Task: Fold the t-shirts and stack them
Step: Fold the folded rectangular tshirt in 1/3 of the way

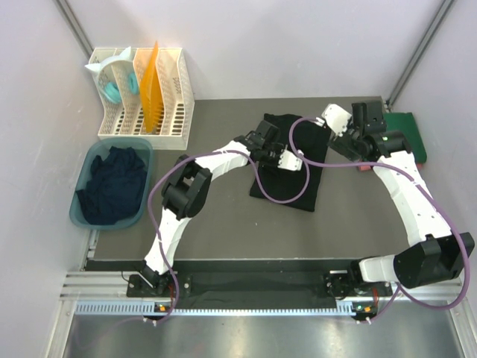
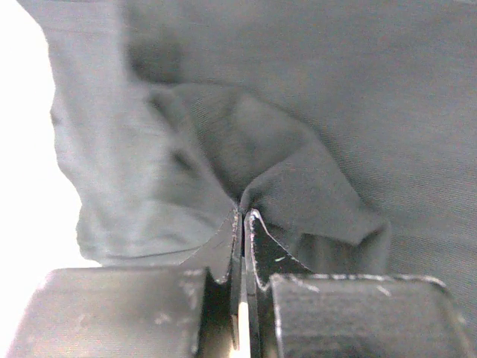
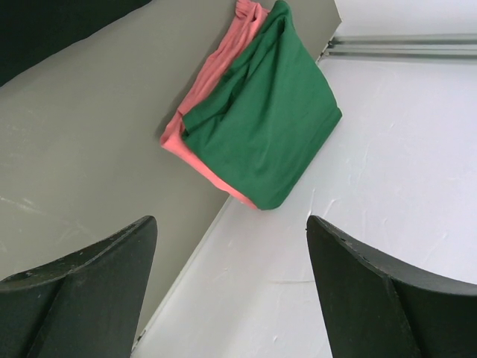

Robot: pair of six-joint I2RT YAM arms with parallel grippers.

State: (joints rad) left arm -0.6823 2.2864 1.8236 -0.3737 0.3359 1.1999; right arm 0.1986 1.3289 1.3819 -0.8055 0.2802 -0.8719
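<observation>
Noted at the matte grey table's (image 1: 223, 224) near left: teal plastic tub (image 1: 104, 224) holding crumpled dark navy shirts (image 1: 112, 186). Found mid-table, lying flat as a long rectangle, black t-shirt (image 2: 358, 97), with left gripper (image 2: 242, 216) jaws closed on a puckered ridge of its fine-weave cloth. Recorded farther right, right gripper (image 3: 231, 224) jaws wide apart, gripping nothing, near folded green t-shirt (image 3: 272, 127) stacked on pinkish-red t-shirt (image 3: 177, 140) at the table's far corner; at far left, white slotted rack (image 1: 179, 89).
</observation>
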